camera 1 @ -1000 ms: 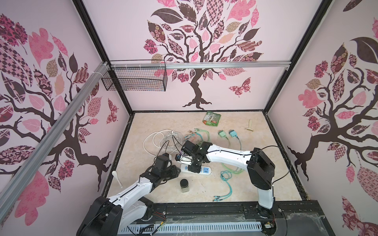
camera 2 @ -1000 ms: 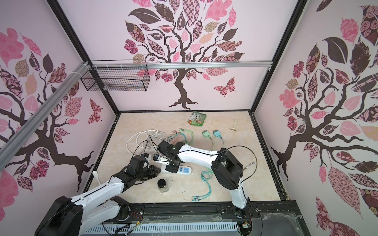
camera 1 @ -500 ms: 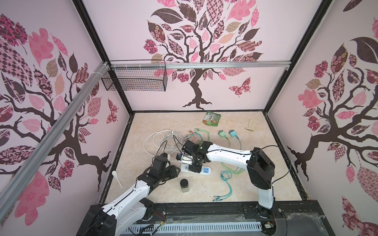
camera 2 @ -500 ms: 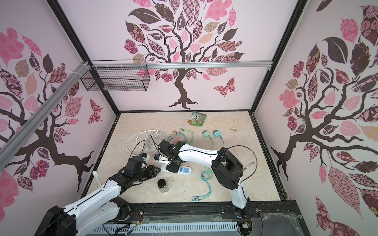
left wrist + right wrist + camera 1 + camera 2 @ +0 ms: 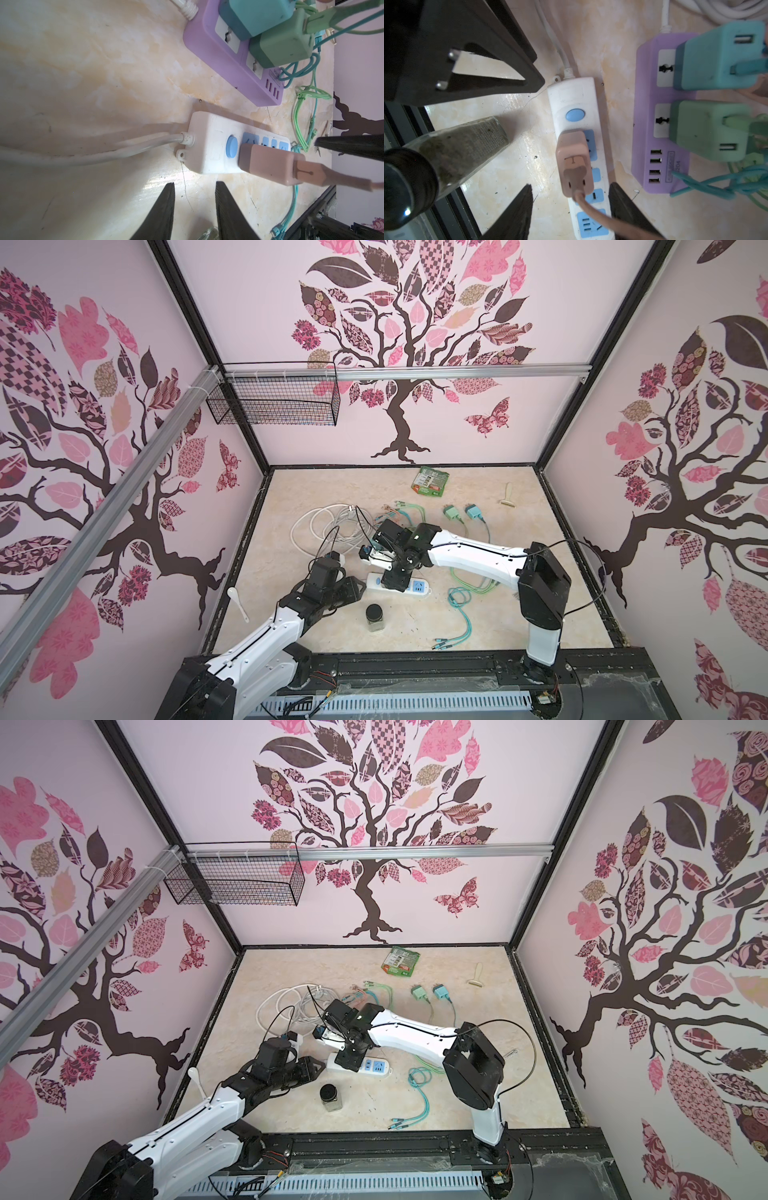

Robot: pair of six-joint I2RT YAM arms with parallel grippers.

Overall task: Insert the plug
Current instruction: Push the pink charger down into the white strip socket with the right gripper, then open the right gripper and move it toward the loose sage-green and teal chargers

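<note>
On the white strip point(image 5: 572, 93): pink plug point(image 5: 574, 160), seemingly seated; right gripper point(image 5: 570, 184) spread, straddling it without contact; left gripper point(image 5: 195, 183) parted, empty, near the strip's cord end; best withdrawn straight up, clear of the cable point(image 5: 593, 216).

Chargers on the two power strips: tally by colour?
teal charger, on the purple strip: 1
green charger, on the purple strip: 1
pink charger, on the white strip: 1
Total: 3
</note>
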